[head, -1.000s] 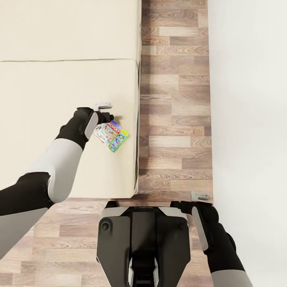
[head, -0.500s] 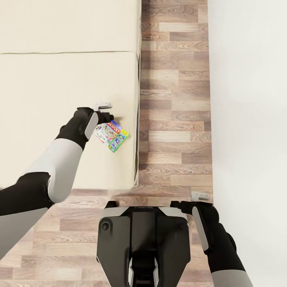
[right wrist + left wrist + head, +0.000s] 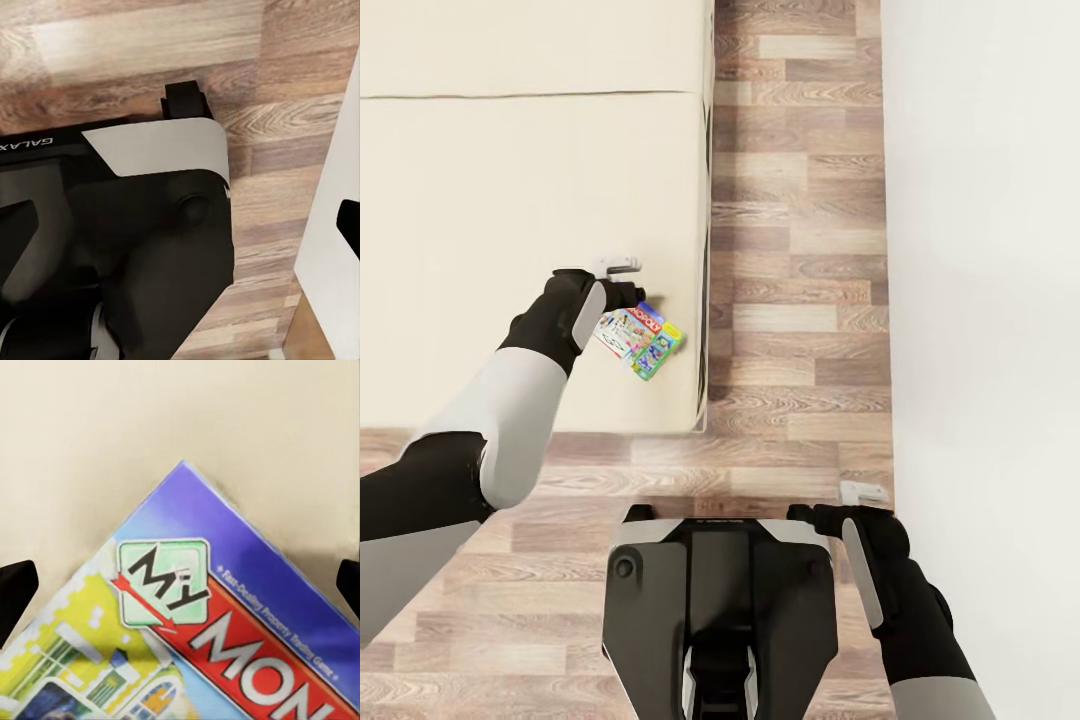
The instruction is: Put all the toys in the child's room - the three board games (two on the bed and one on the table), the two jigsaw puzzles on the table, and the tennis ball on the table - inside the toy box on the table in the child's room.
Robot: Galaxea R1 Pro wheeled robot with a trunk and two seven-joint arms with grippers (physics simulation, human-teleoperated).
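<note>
The bed has slid up the head view over the last second, its near edge retreating from the base while more plank floor is exposed, so the robot is judged to be backing away, the arms keeping their pose. The board game, a small blue "My Monopoly" box, is carried along in the same spot beside the left gripper; it is held by one edge, above the mattress corner. How wide the jaws stand is not clearly shown, but they are closed on the box. The right gripper hangs by the base near the white wall; its opening cannot be told. One game is thus picked and the trip to the toy box is judged under way.
</note>
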